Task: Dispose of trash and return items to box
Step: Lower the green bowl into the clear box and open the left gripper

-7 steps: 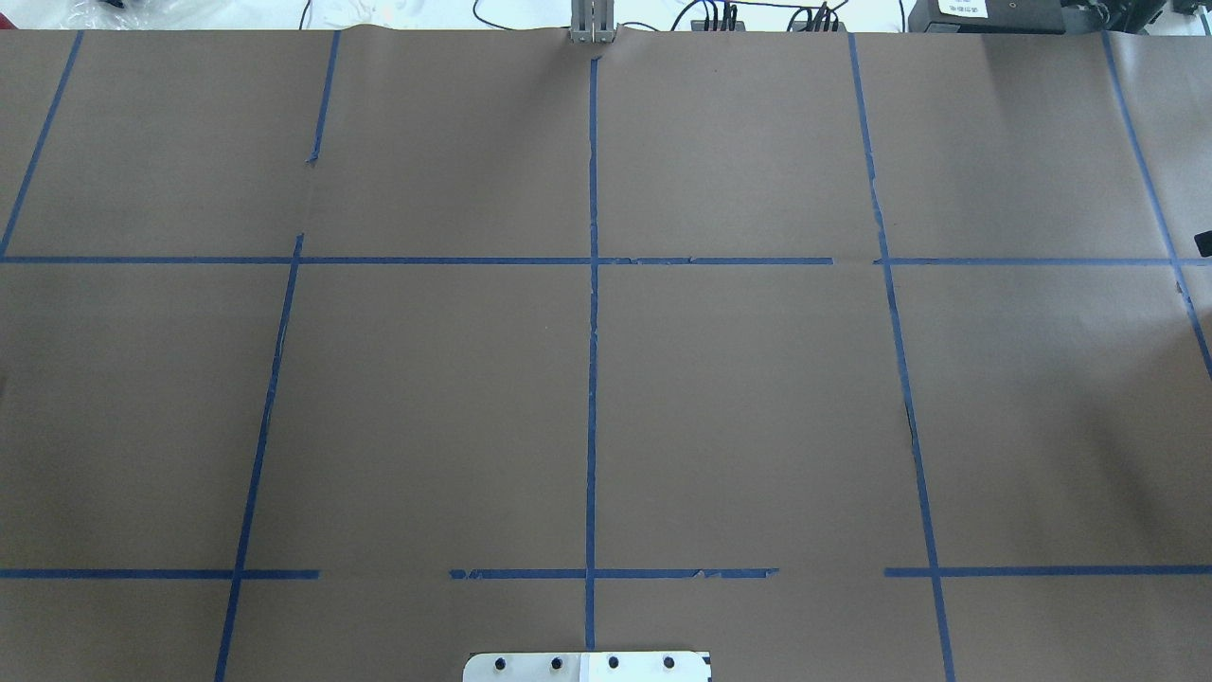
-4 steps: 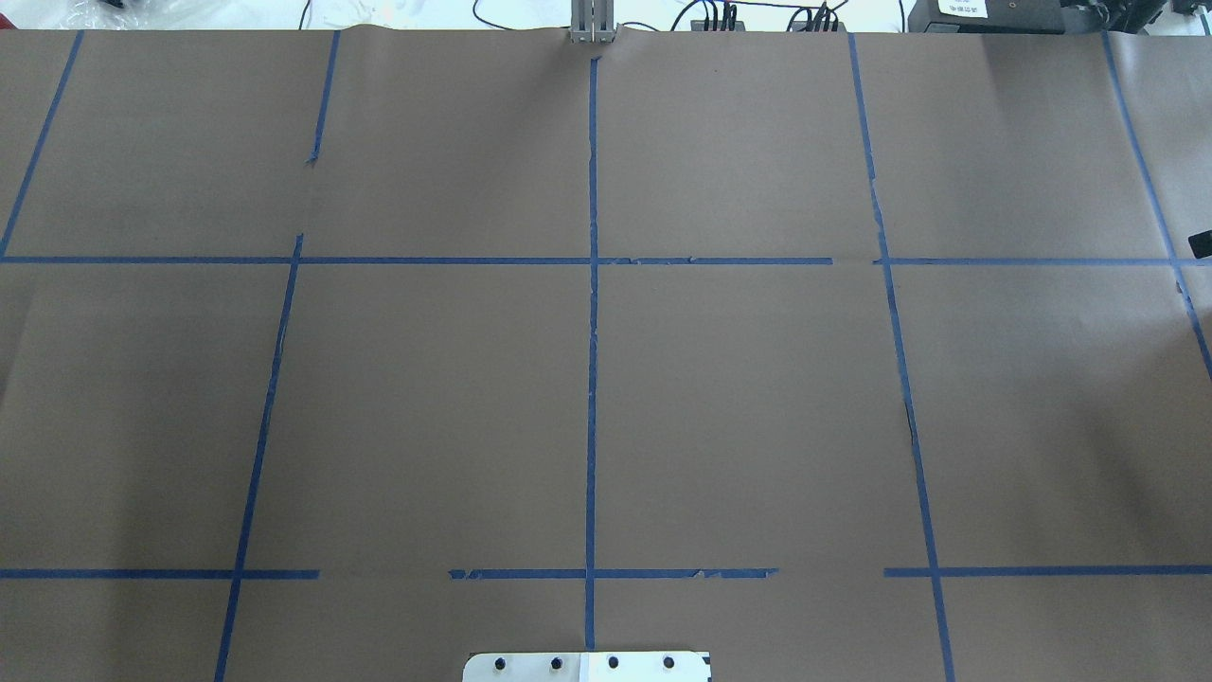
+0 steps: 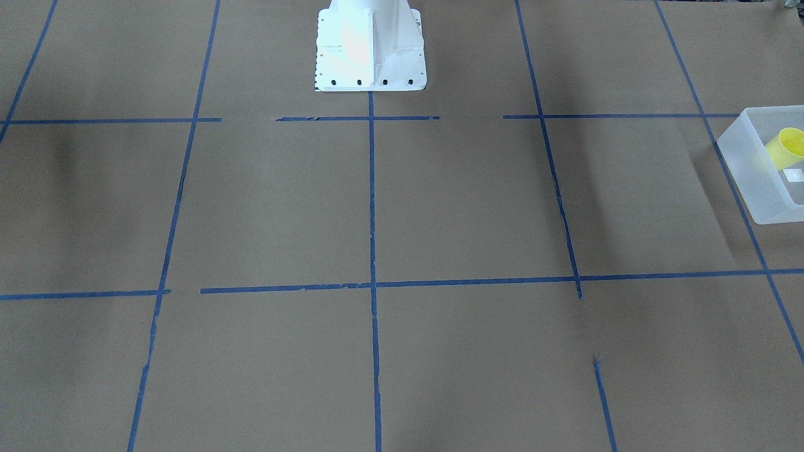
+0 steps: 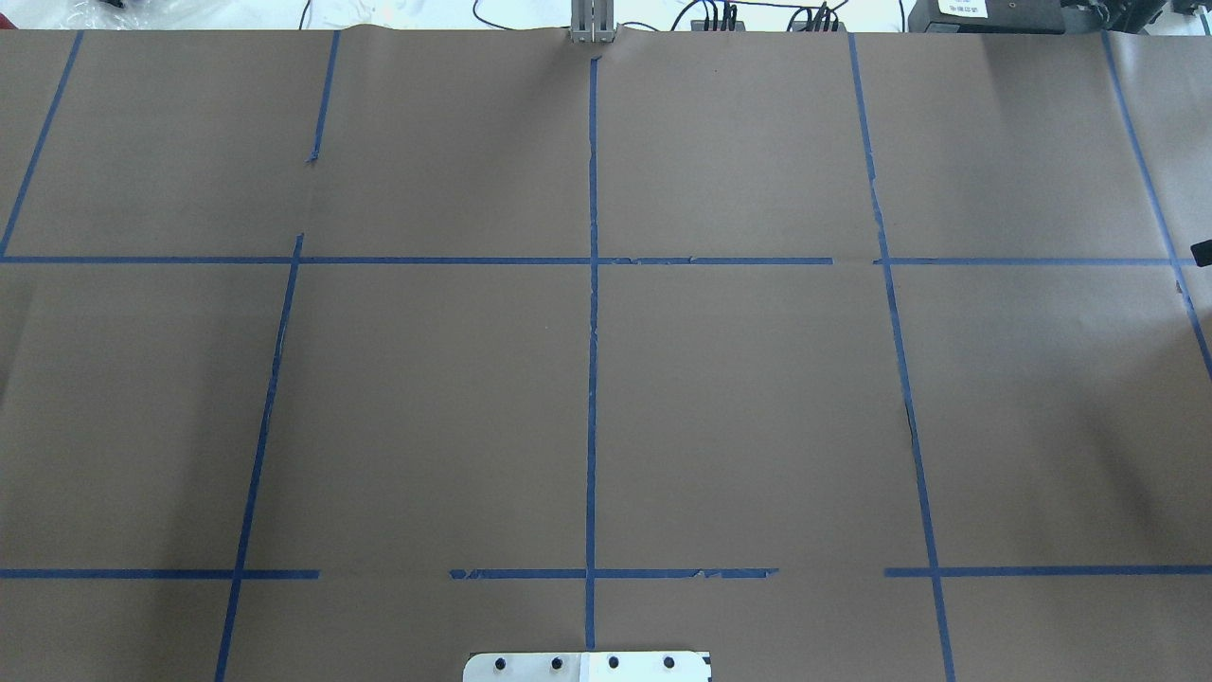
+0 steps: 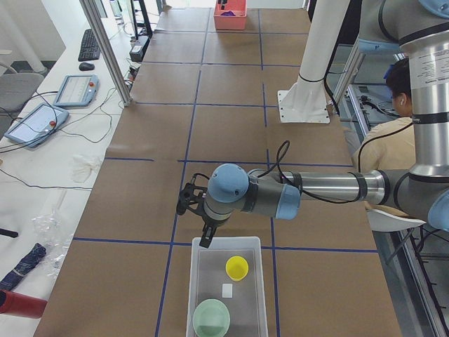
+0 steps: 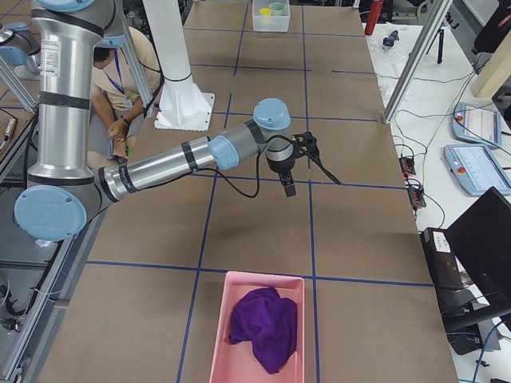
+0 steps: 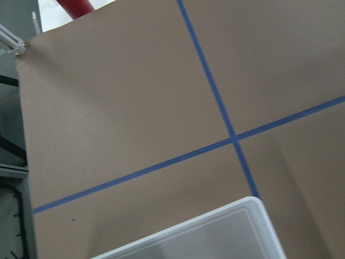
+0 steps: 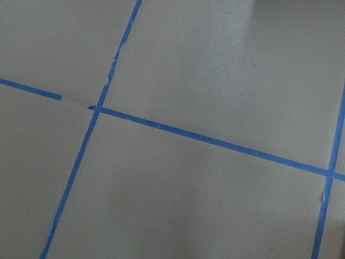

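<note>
Frosted plastic box (image 3: 749,181), matt paper tabletop (image 3: 471,201)

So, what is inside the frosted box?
The box holds a yellow cup, a pale green round dish and a small white label. What lies under the dish is hidden.

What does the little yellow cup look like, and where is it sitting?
The yellow cup is small, bright and plastic-looking, wider at its open mouth than its bottom. It looks empty and seems to stand mouth-up inside the frosted white box, beside a small white label and apart from a pale green bowl. Nothing grips it.
</note>
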`<state>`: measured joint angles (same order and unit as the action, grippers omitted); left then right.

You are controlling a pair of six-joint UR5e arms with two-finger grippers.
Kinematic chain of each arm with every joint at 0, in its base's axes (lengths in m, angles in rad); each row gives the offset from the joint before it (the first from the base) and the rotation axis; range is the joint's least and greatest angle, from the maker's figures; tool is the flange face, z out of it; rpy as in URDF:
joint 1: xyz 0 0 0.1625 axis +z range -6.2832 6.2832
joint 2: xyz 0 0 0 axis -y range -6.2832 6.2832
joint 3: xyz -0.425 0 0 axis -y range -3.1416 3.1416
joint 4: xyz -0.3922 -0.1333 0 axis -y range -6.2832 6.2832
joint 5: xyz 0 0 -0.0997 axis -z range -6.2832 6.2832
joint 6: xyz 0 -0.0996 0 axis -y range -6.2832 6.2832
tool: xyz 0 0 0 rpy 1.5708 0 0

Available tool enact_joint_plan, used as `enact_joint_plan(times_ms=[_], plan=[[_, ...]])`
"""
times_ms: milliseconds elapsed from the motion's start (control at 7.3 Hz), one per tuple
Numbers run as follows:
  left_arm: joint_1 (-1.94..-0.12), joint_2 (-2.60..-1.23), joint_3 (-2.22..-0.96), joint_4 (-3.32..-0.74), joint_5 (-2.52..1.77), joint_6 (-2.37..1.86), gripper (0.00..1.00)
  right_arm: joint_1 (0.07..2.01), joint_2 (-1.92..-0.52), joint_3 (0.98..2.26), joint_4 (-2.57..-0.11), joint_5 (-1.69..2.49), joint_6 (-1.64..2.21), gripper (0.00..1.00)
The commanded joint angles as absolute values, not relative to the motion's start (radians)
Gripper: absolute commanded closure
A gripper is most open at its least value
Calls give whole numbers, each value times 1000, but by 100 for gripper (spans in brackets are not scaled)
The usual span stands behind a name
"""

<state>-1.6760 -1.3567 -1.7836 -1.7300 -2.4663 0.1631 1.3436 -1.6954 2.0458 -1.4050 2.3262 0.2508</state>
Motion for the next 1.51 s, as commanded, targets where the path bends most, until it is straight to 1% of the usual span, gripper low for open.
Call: enact_joint_plan(times_ms=[0,274,411,685,822,959,1234,1371], plan=[[-1616,-1335,-1773,-1661,-2392,167,0,1353,-1738,2054,-1405,2324,241,0],[-1608,-1327,-1792,-1612,-2326,169,0,1377,-1831,2124,-1408,2326,239,0],[-1606,-1333,-1793,-1609,-2326,169,0,1403,-1898,2126,-1405,2319,215,0],[-1606,-1345,-1776,-1541,-2327,169,0,1457,-1957,2112,-1405,2319,164,0],[-1605,-1405,-1782,-1446,-2326,170,0,1466,-1968,2071,-1394,2327,158,0],[-1606,-1426,-1810,-1372,-2326,169,0,1471,-1976,2022,-1337,2326,143,0],[-1608,-1430,-1825,-1376,-2329,172,0,1477,-2002,1892,-1167,2332,56,0],[-1608,-1430,-1833,-1381,-2327,173,0,1489,-2003,1855,-1079,2391,54,0]])
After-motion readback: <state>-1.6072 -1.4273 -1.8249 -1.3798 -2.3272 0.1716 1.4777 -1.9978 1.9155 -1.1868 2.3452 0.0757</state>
